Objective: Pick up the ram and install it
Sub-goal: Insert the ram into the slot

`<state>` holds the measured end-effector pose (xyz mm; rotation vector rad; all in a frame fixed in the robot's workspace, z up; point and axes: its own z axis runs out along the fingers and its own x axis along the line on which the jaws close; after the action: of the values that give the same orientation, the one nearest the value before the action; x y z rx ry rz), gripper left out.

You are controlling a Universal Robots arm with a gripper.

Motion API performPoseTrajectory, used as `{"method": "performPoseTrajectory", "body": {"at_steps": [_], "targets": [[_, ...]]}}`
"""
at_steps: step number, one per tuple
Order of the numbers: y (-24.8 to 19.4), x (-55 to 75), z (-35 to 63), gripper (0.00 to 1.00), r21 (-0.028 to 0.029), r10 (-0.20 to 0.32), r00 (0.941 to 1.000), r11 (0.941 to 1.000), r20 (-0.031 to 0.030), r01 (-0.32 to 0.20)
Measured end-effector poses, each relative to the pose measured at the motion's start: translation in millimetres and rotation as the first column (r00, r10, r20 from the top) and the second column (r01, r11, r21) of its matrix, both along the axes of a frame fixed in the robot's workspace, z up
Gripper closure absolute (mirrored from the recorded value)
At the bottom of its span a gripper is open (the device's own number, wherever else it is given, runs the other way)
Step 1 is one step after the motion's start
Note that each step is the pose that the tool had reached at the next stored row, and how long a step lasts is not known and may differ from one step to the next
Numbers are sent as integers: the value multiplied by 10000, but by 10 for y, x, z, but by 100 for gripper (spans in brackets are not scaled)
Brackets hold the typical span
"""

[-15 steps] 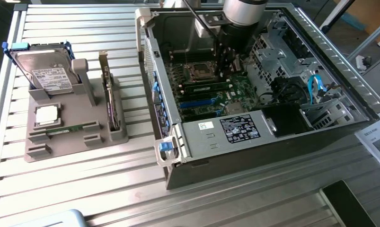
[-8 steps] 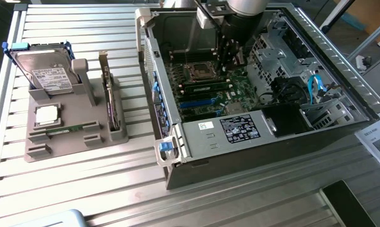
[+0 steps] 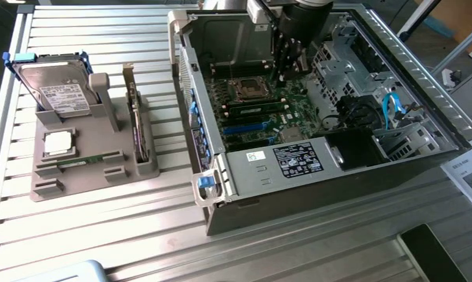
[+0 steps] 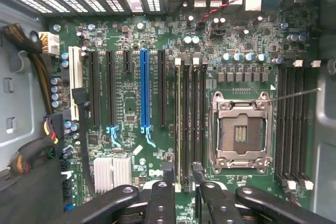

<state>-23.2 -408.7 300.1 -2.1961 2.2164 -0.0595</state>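
Wrist view: ram stands edge-up in a motherboard slot, the one of its bank farthest from the CPU socket. Judged light, stiff and fragile; best pinched across its flat faces along the top edge. Gripper is open, jaws either side of the stick's end, apparently clear of it. Exterior view: arm reaches down into the case.

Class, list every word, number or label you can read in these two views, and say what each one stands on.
No text reads clearly.
Black label on the power supply: too small.
White sticker beside it: blurred.
Hard drive label: blurred.
Motherboard printing: too small.
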Motion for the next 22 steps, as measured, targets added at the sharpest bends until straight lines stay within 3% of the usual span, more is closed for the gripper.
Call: {"method": "performPoseTrajectory", "body": {"at_steps": [16, 22], "targets": [[1, 0, 373, 74, -1, 0, 10000, 10000, 0, 0], [1, 0, 387, 74, -2, 0, 10000, 10000, 0, 0]]}}
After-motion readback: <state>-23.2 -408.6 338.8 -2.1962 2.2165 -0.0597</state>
